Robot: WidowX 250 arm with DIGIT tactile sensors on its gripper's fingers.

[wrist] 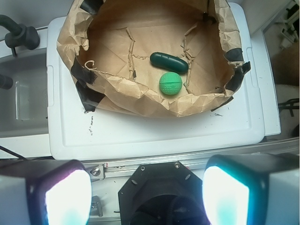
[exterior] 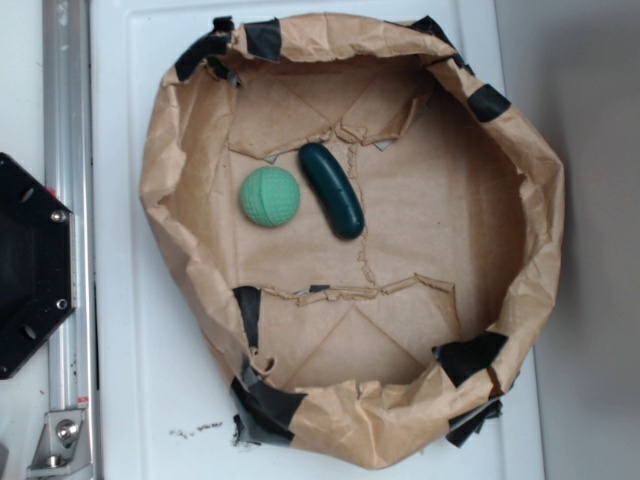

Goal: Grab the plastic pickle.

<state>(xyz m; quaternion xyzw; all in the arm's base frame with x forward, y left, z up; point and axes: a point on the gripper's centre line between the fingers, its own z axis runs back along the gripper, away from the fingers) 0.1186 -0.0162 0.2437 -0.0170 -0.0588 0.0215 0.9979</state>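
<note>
The plastic pickle (exterior: 331, 189) (wrist: 168, 62), dark teal, smooth and oblong, lies on the floor of a brown paper-lined basin (exterior: 520, 170) (wrist: 136, 93). A light green textured ball (exterior: 270, 196) (wrist: 170, 84) sits right beside it. In the wrist view my gripper (wrist: 146, 194) is open, its two glowing pads (wrist: 68, 197) far apart with nothing between them. It hovers high over the robot's black base, well short of the basin and the pickle. The exterior view does not show the gripper.
The basin's crumpled paper walls are held by black tape (exterior: 470, 355) and rest on a white lid (exterior: 130, 400) (wrist: 154, 133). A black octagonal robot base (exterior: 30, 265) (wrist: 161, 187) and an aluminium rail (exterior: 68, 130) lie at the lid's edge.
</note>
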